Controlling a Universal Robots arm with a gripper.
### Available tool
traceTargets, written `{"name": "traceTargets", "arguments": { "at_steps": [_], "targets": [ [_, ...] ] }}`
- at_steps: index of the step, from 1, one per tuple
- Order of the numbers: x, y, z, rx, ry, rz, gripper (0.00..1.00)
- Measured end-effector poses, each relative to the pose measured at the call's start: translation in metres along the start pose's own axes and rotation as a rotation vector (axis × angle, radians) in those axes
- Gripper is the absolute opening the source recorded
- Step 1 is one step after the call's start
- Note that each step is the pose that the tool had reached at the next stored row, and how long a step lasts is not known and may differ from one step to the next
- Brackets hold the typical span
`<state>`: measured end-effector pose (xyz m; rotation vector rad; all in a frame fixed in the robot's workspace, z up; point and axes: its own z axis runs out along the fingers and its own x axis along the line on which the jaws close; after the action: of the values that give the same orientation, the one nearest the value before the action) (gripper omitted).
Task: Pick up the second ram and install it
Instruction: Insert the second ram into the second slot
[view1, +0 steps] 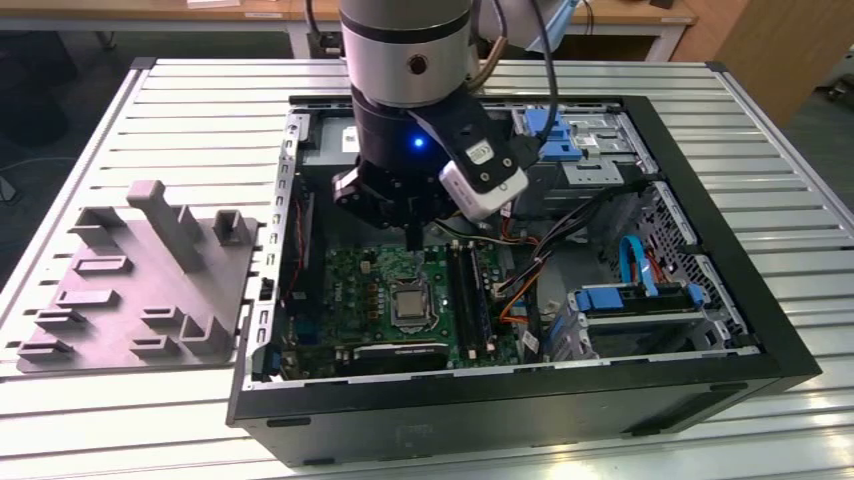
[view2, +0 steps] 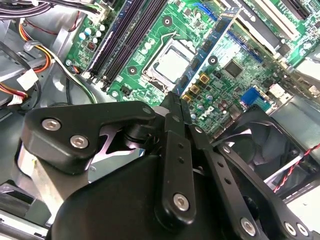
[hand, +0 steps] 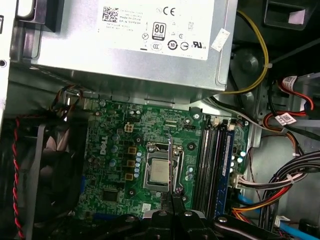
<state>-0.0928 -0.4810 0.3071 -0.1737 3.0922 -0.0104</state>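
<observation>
In the exterior view the gripper (view1: 414, 238) is hanging over the motherboard (view1: 360, 290) inside the case (view1: 507, 412). The second wrist view is showing its fingers (view2: 175, 145) pressed together on a ram stick. The other ram is perhaps sitting in the slots (hand: 212, 160) — I cannot tell.

The second ram (hand: 171, 160) is a thin flat stick; in the first wrist view it shows edge-on, a narrow dark sliver with a pale edge; it stands clamped between the closed fingertips of the pincer (hand: 173, 204), over the processor socket (hand: 161, 171); in the exterior view the second ram (view1: 414, 238) hangs upright as a short dark strip over the green motherboard (view1: 360, 290), near the long black memory slots (view1: 467, 290).
</observation>
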Motion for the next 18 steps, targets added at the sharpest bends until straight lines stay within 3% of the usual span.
{"name": "traceTargets", "arguments": {
  "at_steps": [18],
  "targets": [
    [-0.0202,0.0002,0.0071,0.0023,0.0005,0.05,0.11]
  ]
}}
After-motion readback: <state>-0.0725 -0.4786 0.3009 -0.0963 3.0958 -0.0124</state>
